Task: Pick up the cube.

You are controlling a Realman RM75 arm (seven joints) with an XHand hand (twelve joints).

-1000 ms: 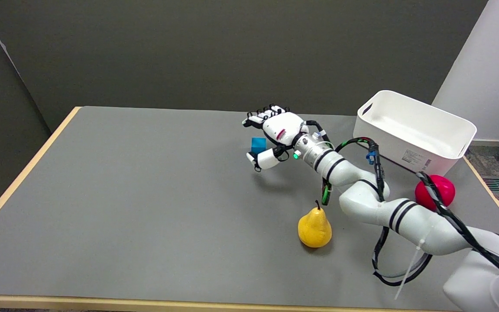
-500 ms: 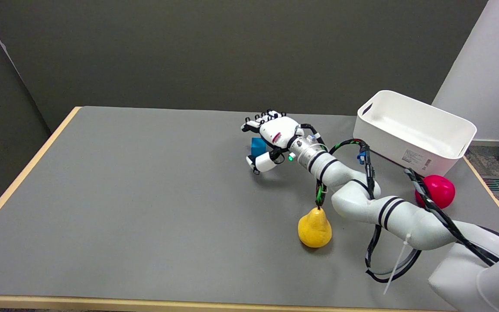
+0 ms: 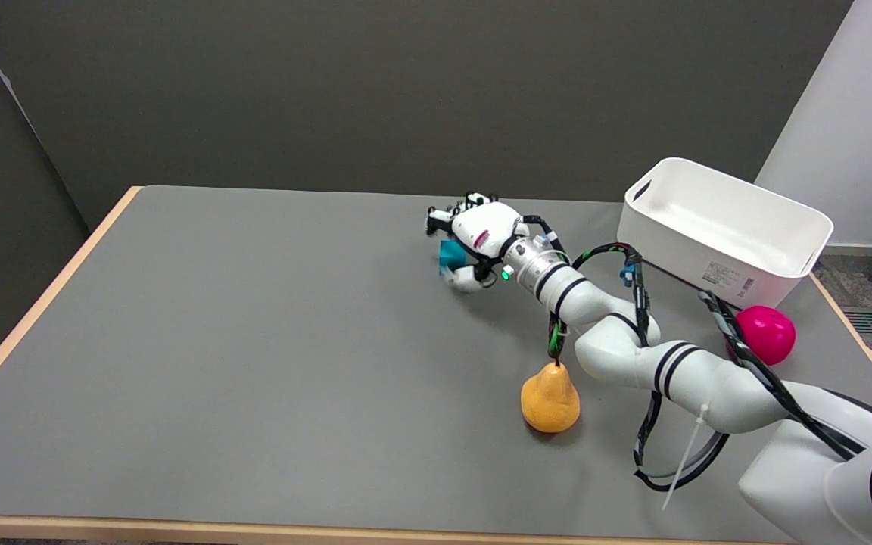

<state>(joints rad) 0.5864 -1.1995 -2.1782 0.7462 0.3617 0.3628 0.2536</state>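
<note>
We see a grey table [image 3: 254,363] edged in pale wood. The cube [image 3: 450,253] is teal-blue. The hand [image 3: 477,241] around it is white with black fingertips and a small red mark on its back. The arm [image 3: 633,348] is white with black bands, a green light glowing at its wrist, and black cables with green and blue bits along it. The pear [image 3: 549,400] is yellow-orange, the ball [image 3: 767,334] bright pink, the bin [image 3: 724,227] white.

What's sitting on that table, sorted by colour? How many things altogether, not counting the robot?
Blue: 1, the cube, in the robot's right hand
Yellow: 1, the pear
Pink: 1, the ball
White: 1, the bin
Total: 4
</note>
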